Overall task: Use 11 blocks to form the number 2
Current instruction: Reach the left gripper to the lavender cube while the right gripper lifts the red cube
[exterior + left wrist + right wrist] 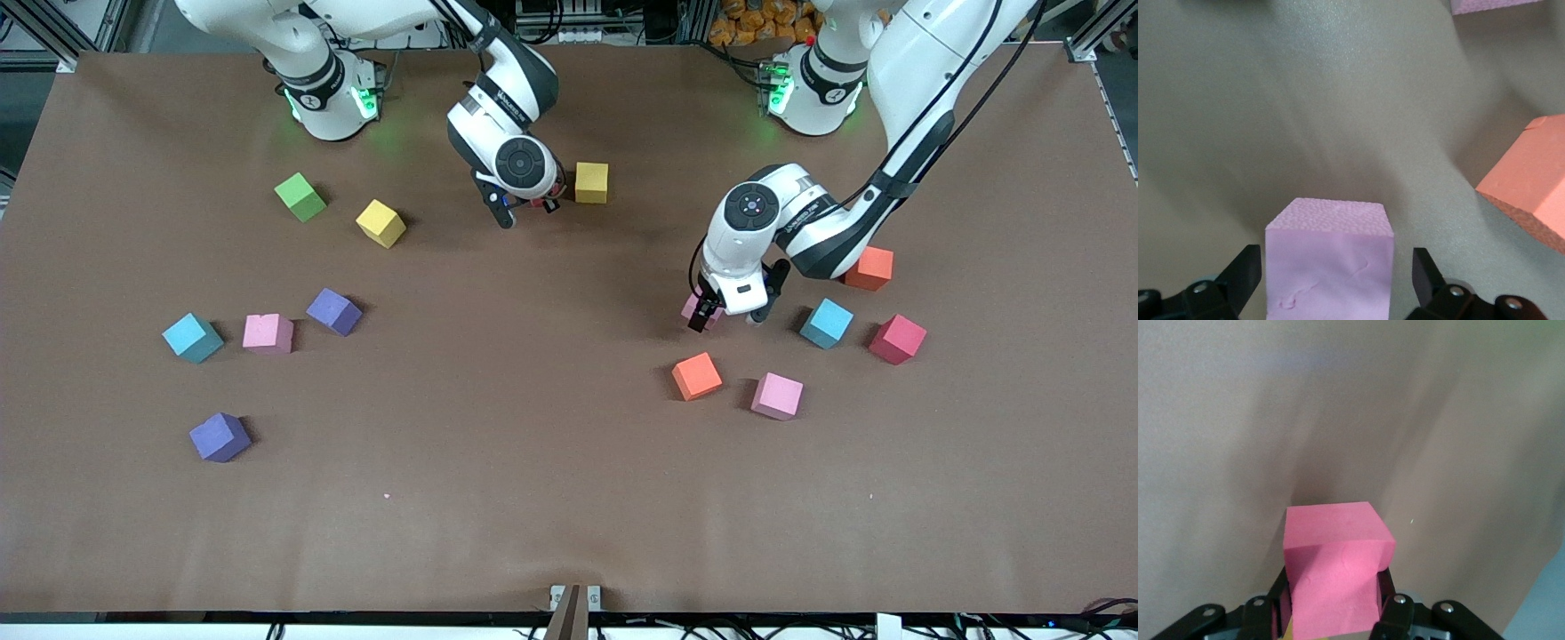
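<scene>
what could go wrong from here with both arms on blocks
The left pincer straddles a pink block with its fingers apart from the sides; closing off-centre could twist it. An orange block lies close by, nearer the front camera, and could get nudged. The right pincer is shut on a red block over the table near a yellow block, which a careless placement could bump.

Plain pink block [1330, 267], orange block [1531, 187], brown table [533, 400].

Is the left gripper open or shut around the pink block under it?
Open. In the left wrist view the left gripper straddles a pink block, and its fingers stand clear of the block's sides.
</scene>
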You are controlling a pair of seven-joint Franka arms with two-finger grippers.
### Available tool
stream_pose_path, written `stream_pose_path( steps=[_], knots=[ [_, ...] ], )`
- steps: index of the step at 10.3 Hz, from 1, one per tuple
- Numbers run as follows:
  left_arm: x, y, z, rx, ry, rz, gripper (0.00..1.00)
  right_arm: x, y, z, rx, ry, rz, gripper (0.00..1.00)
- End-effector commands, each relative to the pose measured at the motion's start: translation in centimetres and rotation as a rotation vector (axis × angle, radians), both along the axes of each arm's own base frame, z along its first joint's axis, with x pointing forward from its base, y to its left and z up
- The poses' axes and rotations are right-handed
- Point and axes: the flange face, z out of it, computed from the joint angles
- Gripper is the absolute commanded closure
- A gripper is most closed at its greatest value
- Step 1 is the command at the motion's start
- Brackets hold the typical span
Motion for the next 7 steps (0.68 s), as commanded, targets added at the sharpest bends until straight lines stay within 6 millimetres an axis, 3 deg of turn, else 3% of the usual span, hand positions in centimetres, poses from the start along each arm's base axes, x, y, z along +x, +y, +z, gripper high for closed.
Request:
stream_pose_path(
  steps=[1, 2, 7],
  knots=[
    [0.4, -0.1, 0.1, 0.004, -0.022, 0.001, 0.94, 0.2, 0.3, -0.2, -0.024, -0.003, -0.123, 1.0],
    [0.3, -0.1, 0.1, 0.005, -0.021, 0.001, 1.0, 0.4, 0.3, -0.2, -0.03, -0.007, -0.149, 1.0],
    [0.2, 0.7, 1.5, 0.02, -0.051, 0.129, 1.0, 0.4, 0.5, -1.0, -0.059, -0.015, -0.236, 1.0]
  ],
)
